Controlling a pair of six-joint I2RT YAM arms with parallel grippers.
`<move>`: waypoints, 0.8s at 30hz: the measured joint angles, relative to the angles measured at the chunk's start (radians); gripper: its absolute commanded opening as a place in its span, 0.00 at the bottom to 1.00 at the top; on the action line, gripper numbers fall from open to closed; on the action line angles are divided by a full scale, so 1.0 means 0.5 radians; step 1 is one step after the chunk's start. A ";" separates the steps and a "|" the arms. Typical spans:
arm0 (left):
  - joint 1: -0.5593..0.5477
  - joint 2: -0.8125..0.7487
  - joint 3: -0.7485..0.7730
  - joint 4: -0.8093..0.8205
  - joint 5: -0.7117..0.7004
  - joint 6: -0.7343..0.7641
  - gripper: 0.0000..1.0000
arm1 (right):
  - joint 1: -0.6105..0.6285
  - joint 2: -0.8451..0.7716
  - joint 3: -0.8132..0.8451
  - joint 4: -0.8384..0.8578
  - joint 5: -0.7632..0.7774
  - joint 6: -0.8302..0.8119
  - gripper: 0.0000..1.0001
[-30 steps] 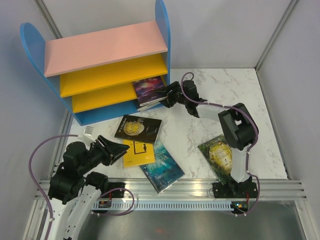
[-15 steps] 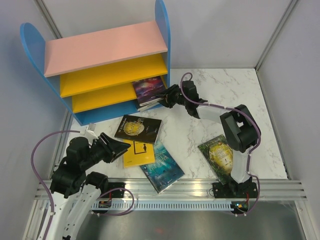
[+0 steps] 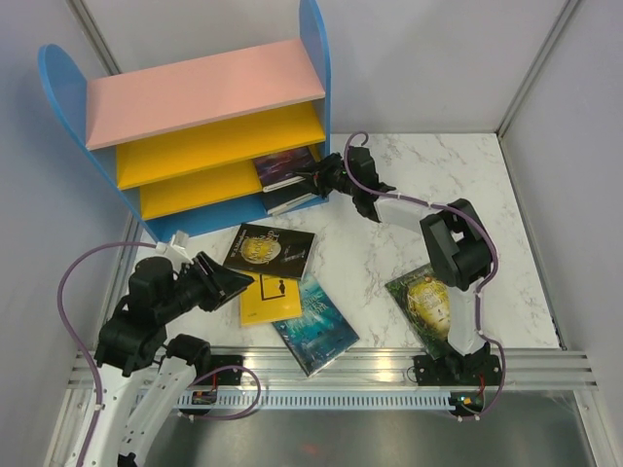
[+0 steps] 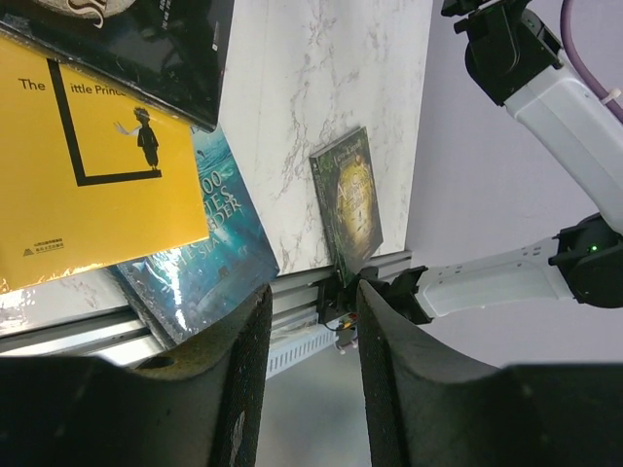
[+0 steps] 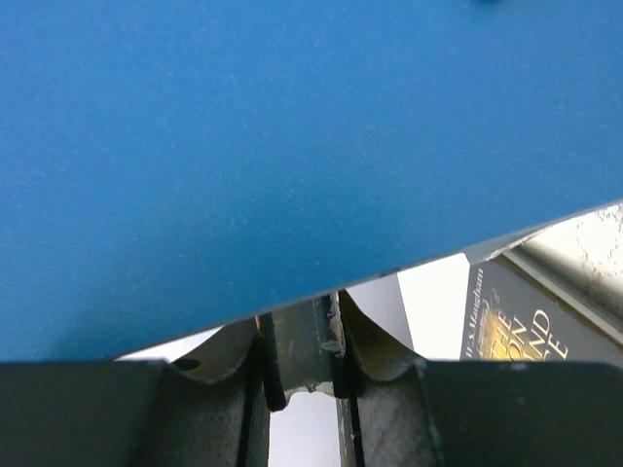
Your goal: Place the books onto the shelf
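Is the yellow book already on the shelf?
No, the yellow book lies flat on the table, in front of the shelf.

yellow book (image 4: 88, 185) touching black book (image 4: 146, 49), teal book (image 4: 209, 268) | green-gold book (image 4: 352, 204) apart | tool (image 4: 311, 297) parted, empty

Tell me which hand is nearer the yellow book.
Left. The left hand hovers right at the yellow book's left edge. The right hand is far off, at the shelf's right end beside the purple book.
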 measured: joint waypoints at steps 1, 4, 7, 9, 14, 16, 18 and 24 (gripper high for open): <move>0.000 0.011 0.025 -0.011 -0.005 0.020 0.44 | 0.003 0.006 0.016 -0.018 0.021 0.005 0.02; 0.000 0.042 0.091 -0.035 -0.032 0.076 0.44 | 0.016 0.021 0.059 -0.067 0.093 0.019 0.01; 0.000 0.074 0.140 -0.052 -0.050 0.125 0.44 | 0.031 0.037 0.114 -0.133 0.179 0.041 0.11; 0.000 0.089 0.161 -0.071 -0.056 0.147 0.43 | 0.040 0.051 0.149 -0.168 0.227 0.058 0.27; 0.000 0.114 0.169 -0.092 -0.066 0.181 0.43 | 0.059 0.073 0.178 -0.252 0.312 0.125 0.59; 0.000 0.124 0.169 -0.099 -0.066 0.184 0.43 | 0.067 0.075 0.182 -0.296 0.349 0.127 0.62; 0.000 0.127 0.169 -0.108 -0.066 0.184 0.43 | 0.069 0.078 0.163 -0.324 0.356 0.126 0.64; 0.000 0.127 0.165 -0.103 -0.064 0.183 0.42 | 0.060 0.014 0.014 -0.277 0.336 0.089 0.68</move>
